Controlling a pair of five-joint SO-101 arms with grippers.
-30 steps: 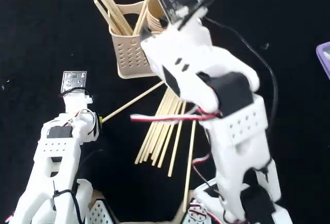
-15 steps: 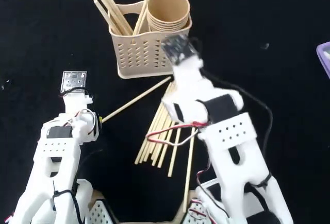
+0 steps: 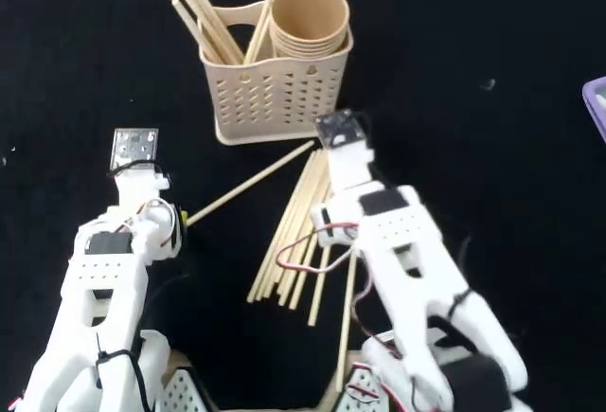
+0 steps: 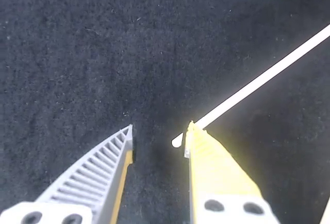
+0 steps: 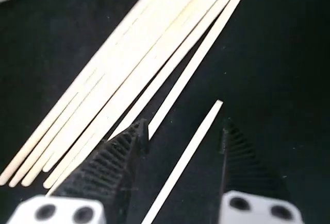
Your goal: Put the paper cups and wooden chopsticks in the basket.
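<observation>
- The right gripper [image 5: 184,128] is open, its 2 black fingers [image 5: 124,152] spread wide and held low over the black table [image 3: 492,194].
- 1 lone chopstick [image 5: 185,152] lies flat between these fingers, and the right wrist view shows a gap on either side of it.
- Just beside one black finger, the loose bundle of chopsticks [image 5: 129,74] lies fanned on the cloth.
- The left gripper [image 4: 160,128] is also open and holds nothing; 1 finger is grey, the other yellow.
- The end of a slanting chopstick [image 4: 258,80] lies right at the tip of the yellow finger [image 4: 211,167]; whether the 2 touch cannot be told.
- In the high view the basket [image 3: 270,99] stands upright at the far side of the table, well apart from the left arm and near the right arm's wrist.
- A stack of paper cups [image 3: 308,14] sits in the basket's compartment on the right arm's side.
- Several standing chopsticks [image 3: 204,19] lean in the other compartment, their upper ends sticking out above the rim.
- The loose bundle [image 3: 298,227] lies on the table between the basket and the arm bases, its far end under the right arm's wrist.
- The slanting chopstick [image 3: 251,185] runs from near the basket's foot to the left arm's wrist.
- A purple object [image 3: 597,104] shows at the table's edge on the right arm's side.
</observation>
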